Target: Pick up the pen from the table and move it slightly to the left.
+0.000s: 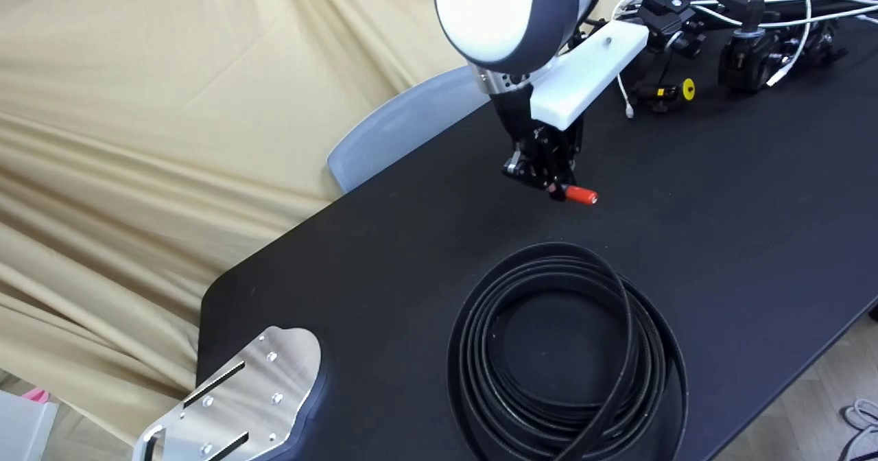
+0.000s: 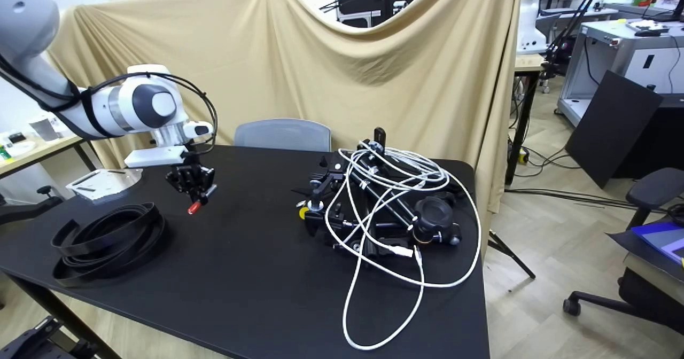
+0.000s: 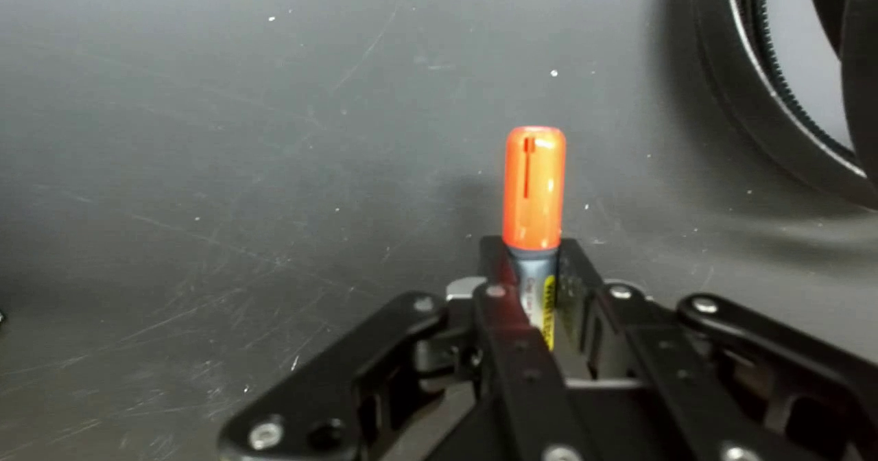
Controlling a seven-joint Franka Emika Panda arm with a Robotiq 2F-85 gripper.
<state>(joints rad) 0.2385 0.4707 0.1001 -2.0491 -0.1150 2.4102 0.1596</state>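
Note:
The pen has a red-orange cap and a grey barrel with a yellow label; it shows in the wrist view [image 3: 534, 190] and in both exterior views [image 1: 582, 195] [image 2: 194, 207]. My gripper [image 3: 531, 262] is shut on the pen's barrel just behind the cap, with a finger on each side. The gripper also shows in both exterior views [image 1: 558, 191] [image 2: 203, 196]. The pen lies crosswise in the fingers, roughly level, and appears held above the black table [image 1: 384, 262] [image 2: 256, 273]. Part of the barrel is hidden by the fingers.
A coiled black cable [image 1: 473, 351] [image 2: 107, 241] lies on the table near the gripper. A metal plate [image 1: 274, 379] [image 2: 107, 181] is at one end. Black camera stands with white cables [image 2: 385, 204] lie at the other end. A grey chair [image 2: 283, 134] stands behind the table edge.

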